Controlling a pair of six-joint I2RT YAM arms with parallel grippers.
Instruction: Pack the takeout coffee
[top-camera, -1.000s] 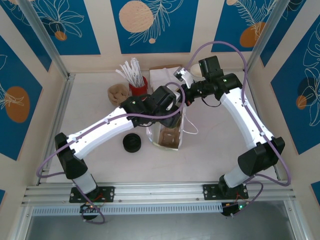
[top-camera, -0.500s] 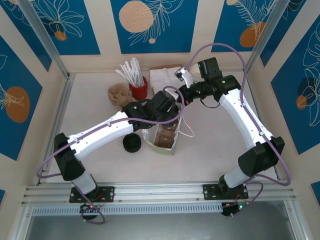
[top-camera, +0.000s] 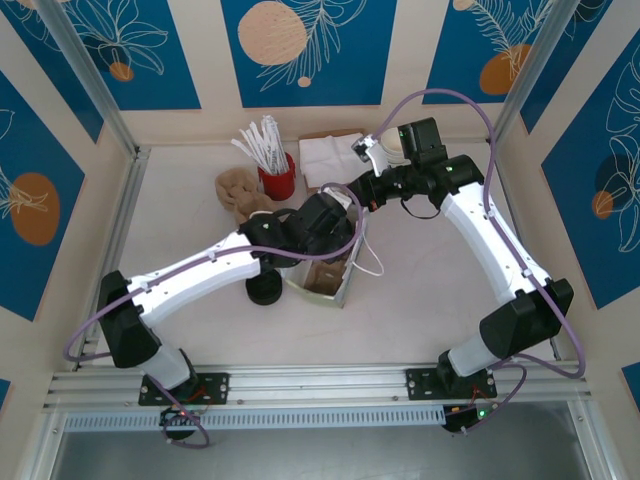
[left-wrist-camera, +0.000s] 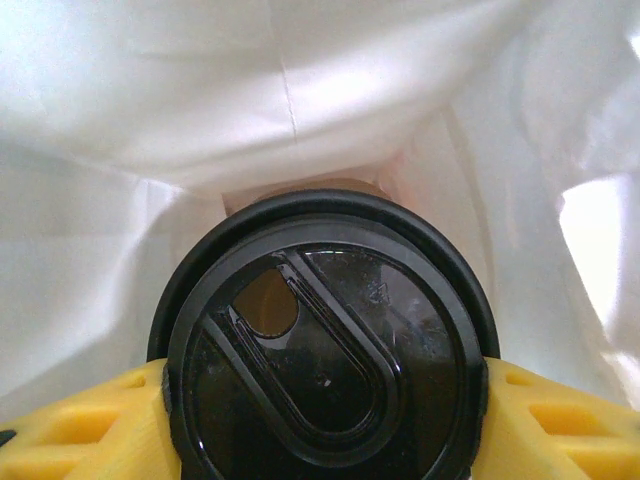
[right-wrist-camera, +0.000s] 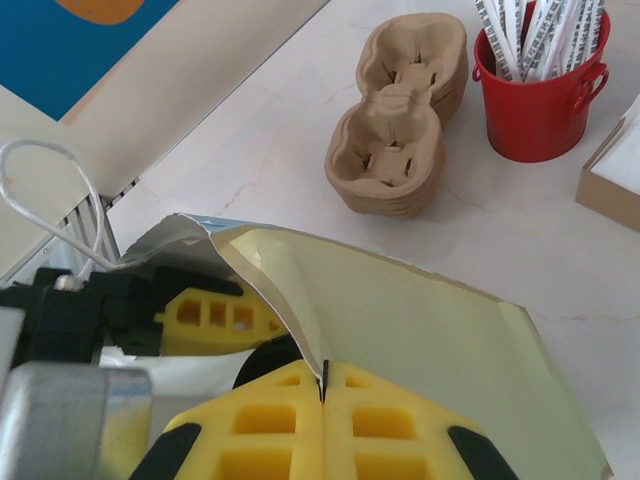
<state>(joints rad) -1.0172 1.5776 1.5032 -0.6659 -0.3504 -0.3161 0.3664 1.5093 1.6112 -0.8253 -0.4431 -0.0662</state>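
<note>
The takeout coffee (left-wrist-camera: 325, 340) shows its round black lid with a sip hole, close below the left wrist camera and inside the white bag (left-wrist-camera: 300, 90). My left gripper (left-wrist-camera: 325, 410) is shut on it, with yellow fingers (left-wrist-camera: 85, 425) pressed against both sides of the lid. From above, the left gripper (top-camera: 320, 232) reaches into the bag (top-camera: 335, 285) at the table's middle. My right gripper (right-wrist-camera: 323, 385) is shut on the bag's rim (right-wrist-camera: 270, 290) and holds its mouth open. The right gripper (top-camera: 357, 190) sits just behind the bag.
A low stack of black lids (top-camera: 262, 290) lies left of the bag. Behind it stand brown cup carriers (top-camera: 237, 190), a red bucket of sticks (top-camera: 277, 180) and a napkin box (top-camera: 330, 150). The carriers (right-wrist-camera: 400, 120) and bucket (right-wrist-camera: 540, 90) are beyond the bag.
My left gripper has barely moved and is still down in the bag with the coffee. The bag has tilted and shifted a little to the left. The right gripper kept its pinch.
</note>
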